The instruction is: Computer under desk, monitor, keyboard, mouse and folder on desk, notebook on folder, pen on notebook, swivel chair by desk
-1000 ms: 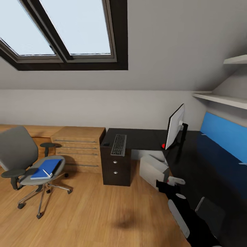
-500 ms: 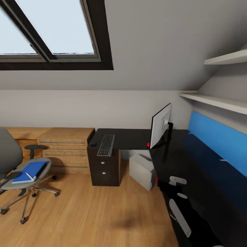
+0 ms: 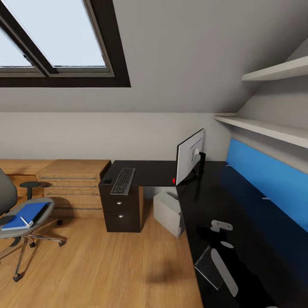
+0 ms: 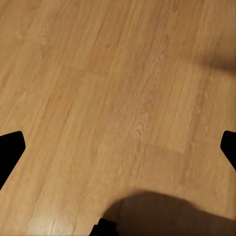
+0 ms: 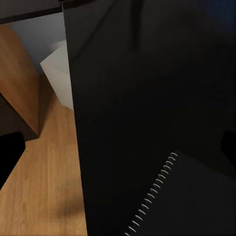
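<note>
Camera has swung right (nothing moved); swivel chair [image 3: 17, 214] nears frame edge.

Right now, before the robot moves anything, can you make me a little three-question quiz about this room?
1. True or false: the keyboard lies on the desk.
2. Pick one: where is the blue folder? A, on the chair seat. B, on the floor. C, on a wall shelf.
3. In your own words: which grey box stands on the floor, tucked under the desk edge near the monitor?

Key: 1 true. 2 A. 3 the computer.
</note>
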### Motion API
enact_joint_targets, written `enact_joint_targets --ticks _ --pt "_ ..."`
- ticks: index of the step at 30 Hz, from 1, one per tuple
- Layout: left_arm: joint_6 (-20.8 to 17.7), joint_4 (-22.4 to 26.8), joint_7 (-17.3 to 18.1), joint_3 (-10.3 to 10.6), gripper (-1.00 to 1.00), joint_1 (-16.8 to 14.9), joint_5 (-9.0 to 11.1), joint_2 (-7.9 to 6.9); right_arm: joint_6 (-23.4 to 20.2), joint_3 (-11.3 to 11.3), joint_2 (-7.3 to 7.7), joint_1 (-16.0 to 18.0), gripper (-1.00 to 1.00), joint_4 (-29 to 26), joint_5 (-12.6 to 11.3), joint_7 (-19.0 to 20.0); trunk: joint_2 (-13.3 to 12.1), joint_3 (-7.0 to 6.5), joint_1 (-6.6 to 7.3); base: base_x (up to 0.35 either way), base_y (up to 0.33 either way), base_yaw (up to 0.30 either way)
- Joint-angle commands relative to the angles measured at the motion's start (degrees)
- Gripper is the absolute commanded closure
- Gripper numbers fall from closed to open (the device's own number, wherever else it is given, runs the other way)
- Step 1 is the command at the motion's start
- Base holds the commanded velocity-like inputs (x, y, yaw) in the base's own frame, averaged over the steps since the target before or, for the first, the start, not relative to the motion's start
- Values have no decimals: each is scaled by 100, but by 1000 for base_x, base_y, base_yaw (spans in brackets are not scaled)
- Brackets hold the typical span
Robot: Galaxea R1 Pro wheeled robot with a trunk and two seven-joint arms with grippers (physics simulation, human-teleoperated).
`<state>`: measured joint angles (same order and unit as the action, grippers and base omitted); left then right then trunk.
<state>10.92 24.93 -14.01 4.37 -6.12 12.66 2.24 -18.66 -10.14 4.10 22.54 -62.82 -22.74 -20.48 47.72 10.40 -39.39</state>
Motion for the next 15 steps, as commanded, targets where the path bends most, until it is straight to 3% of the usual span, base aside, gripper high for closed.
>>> enact_joint_targets --ticks 1,15 --pt "24 0 -40 47 -100 -4 55 -4 -15 -23 9 5 -100 -7 -48 -53 7 9 -1 0 -43 -1" --pt "24 -6 -49 38 -100 -5 61 -21 -15 -23 12 5 -100 102 -40 -17 7 9 -1 0 -14 0"
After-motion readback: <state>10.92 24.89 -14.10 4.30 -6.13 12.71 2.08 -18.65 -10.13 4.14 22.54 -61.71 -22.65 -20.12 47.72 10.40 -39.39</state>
